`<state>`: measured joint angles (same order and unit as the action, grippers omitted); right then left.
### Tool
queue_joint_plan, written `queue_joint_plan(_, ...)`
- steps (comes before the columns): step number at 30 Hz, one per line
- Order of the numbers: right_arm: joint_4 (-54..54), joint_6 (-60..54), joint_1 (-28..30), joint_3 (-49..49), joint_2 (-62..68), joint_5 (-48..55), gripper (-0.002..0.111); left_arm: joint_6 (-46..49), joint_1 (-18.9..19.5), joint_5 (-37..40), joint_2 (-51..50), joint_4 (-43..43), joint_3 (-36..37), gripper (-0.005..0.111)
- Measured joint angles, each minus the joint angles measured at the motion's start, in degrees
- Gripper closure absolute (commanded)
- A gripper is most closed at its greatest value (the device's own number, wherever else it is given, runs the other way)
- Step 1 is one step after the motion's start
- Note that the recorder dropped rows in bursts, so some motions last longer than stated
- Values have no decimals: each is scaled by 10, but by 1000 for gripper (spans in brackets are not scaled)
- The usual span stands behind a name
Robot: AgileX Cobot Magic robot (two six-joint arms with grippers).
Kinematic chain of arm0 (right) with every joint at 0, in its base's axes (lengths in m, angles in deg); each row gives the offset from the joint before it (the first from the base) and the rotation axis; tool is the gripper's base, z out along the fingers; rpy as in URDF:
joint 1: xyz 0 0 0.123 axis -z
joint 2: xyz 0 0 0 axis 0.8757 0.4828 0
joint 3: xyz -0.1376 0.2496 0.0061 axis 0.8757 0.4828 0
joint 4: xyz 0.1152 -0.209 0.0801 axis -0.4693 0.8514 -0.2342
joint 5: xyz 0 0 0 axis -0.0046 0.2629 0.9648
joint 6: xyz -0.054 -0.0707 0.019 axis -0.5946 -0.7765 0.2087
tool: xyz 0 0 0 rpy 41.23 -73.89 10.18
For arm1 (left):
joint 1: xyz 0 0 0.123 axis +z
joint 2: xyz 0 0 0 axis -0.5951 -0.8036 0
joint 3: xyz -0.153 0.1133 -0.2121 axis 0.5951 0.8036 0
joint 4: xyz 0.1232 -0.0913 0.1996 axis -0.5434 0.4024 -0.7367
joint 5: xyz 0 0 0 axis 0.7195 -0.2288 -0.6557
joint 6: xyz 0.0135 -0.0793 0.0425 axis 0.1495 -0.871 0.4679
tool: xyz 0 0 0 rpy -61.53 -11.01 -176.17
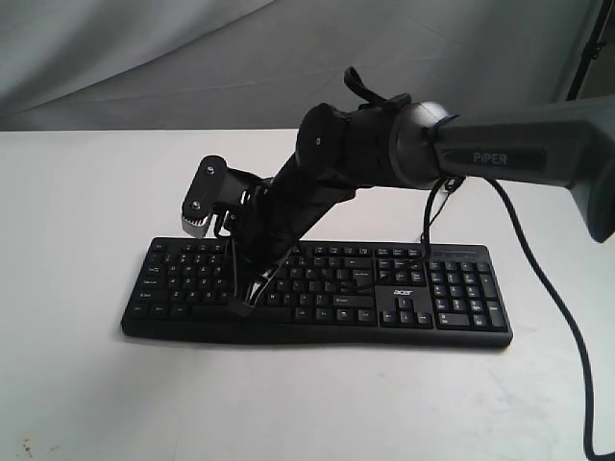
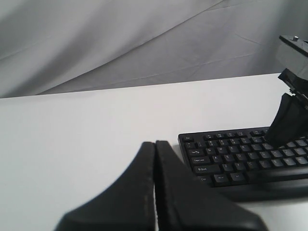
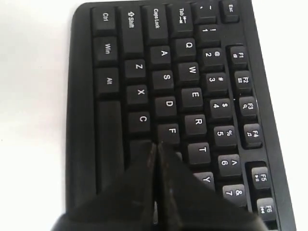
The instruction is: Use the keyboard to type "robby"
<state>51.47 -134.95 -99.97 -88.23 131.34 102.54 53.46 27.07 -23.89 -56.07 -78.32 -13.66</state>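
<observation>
The black keyboard (image 1: 461, 288) with white legends and an "acer" logo lies across the white table. My right arm reaches across it to its left half. The right gripper (image 1: 246, 305) is shut, tips down on the keys. In the right wrist view the shut tips (image 3: 156, 145) sit just past the F key (image 3: 169, 131), beside C and T; the key under them is hidden. My left gripper (image 2: 155, 144) is shut with nothing in it, over bare table off the keyboard's (image 2: 231, 163) Ctrl and Shift end. It does not show in the exterior view.
The white table (image 1: 86, 192) stretches all round the keyboard, with a grey cloth backdrop (image 1: 192, 58) behind it. A black cable (image 1: 562, 317) hangs from the right arm down the right side. The right arm's wrist (image 2: 291, 115) shows above the keyboard in the left wrist view.
</observation>
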Motion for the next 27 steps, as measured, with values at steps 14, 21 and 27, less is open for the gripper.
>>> queue_joint_plan(14,1,6,3,0,26,14,108,0,0,0,0,0,0,107)
queue_joint_plan(21,-1,6,3,0,26,16,108,0,0,0,0,0,0,107)
queue_joint_plan(27,-1,7,3,0,27,17,108,0,0,0,0,0,0,107)
